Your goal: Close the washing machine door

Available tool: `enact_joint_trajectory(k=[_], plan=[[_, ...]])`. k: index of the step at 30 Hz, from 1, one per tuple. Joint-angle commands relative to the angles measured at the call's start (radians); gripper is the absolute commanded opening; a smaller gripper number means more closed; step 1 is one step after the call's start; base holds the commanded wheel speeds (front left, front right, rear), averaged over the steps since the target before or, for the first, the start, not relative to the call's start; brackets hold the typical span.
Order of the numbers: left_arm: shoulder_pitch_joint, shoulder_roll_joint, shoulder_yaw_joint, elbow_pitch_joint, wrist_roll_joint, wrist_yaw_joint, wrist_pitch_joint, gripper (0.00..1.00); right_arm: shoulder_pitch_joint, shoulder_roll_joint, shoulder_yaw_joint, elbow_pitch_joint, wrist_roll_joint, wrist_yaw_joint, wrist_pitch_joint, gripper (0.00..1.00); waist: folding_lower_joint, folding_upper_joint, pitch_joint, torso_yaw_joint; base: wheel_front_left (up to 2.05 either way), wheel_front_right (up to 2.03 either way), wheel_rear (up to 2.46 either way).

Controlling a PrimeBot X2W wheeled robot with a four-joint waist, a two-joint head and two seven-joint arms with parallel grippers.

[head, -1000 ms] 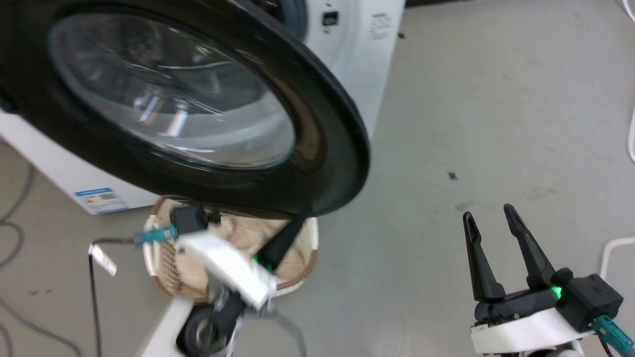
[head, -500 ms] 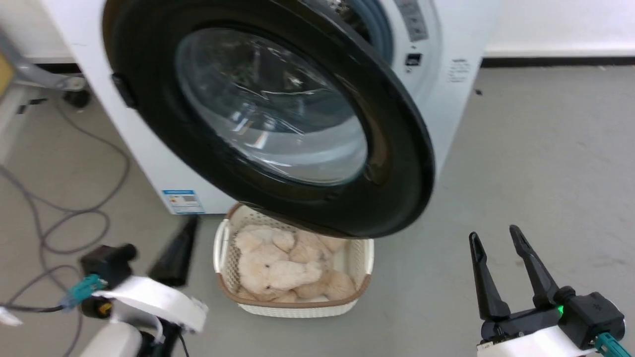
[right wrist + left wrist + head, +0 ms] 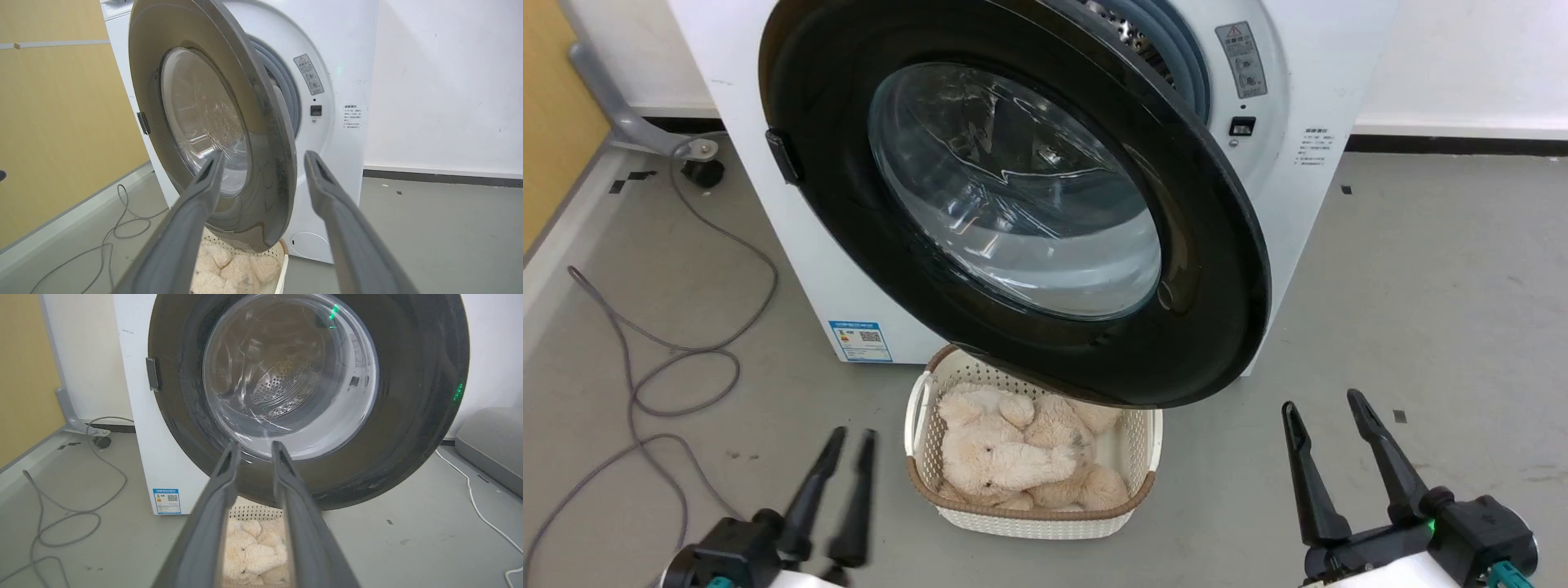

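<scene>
The washing machine door (image 3: 1013, 204), black-rimmed with a bulging glass window, stands partly open, hinged at the left and swung away from the white washing machine (image 3: 1307, 82). Its free edge is at the right, clear of the grey gasket (image 3: 1184, 57). My left gripper (image 3: 852, 434) sits low at the left, fingers slightly apart and empty, well short of the door. In the left wrist view my left gripper (image 3: 256, 446) points at the door (image 3: 286, 375). My right gripper (image 3: 1321, 402) is open and empty at the lower right; in its wrist view my right gripper (image 3: 264, 154) frames the door's free edge (image 3: 282, 163).
A cream perforated basket (image 3: 1029, 523) with plush toys (image 3: 1005, 457) stands on the floor under the door's lower rim. Grey cables (image 3: 686, 359) loop over the floor at the left. A yellow wall panel (image 3: 556, 98) is at the far left.
The head camera has risen and shifted. My left gripper has left the door's lower rim, dropped back to the lower left, and its fingers have parted. The right gripper stays open.
</scene>
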Motion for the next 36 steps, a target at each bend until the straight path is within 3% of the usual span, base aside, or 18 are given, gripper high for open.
enact_joint_trajectory(k=[1,11,12,13,21,28,36], plan=[[0.004,-0.003,0.002,0.001,0.005,-0.004,-0.005,1.0,0.013,-0.005,0.002,0.002,0.003,0.001,-0.004,1.0,0.0,0.0,0.0,0.001,0.0,0.0,0.0],[-0.009,-0.049,0.022,0.013,0.072,-0.038,-0.005,1.0,0.017,-0.013,-0.001,0.007,0.0,0.001,-0.004,1.0,0.0,0.0,0.009,0.017,0.0,0.0,0.0],[-0.012,-0.052,0.022,0.011,0.075,-0.039,-0.005,1.0,0.014,-0.018,0.002,0.011,-0.001,0.001,-0.004,0.68,0.0,0.0,0.013,0.019,0.0,0.0,0.0],[-0.014,-0.054,0.023,0.01,0.079,-0.04,-0.005,1.0,0.009,-0.024,0.005,0.011,0.004,0.001,-0.004,0.0,0.0,0.0,0.017,0.02,0.0,0.0,0.0],[-0.059,-0.07,0.006,0.006,0.085,-0.043,-0.005,1.0,-0.086,-0.16,0.129,0.024,0.048,0.001,-0.004,0.0,0.0,0.0,0.074,0.046,0.0,0.0,0.0],[-0.115,-0.074,-0.005,0.0,0.077,-0.043,-0.005,1.0,-0.255,-0.279,0.254,0.117,0.118,0.001,-0.004,0.0,0.0,0.0,0.15,0.076,0.0,0.0,0.0],[-0.166,-0.073,-0.022,-0.004,0.077,-0.043,-0.005,1.0,-0.475,-0.371,0.295,0.232,0.212,0.001,0.009,0.0,0.0,0.0,0.239,0.112,0.0,0.0,0.0]])
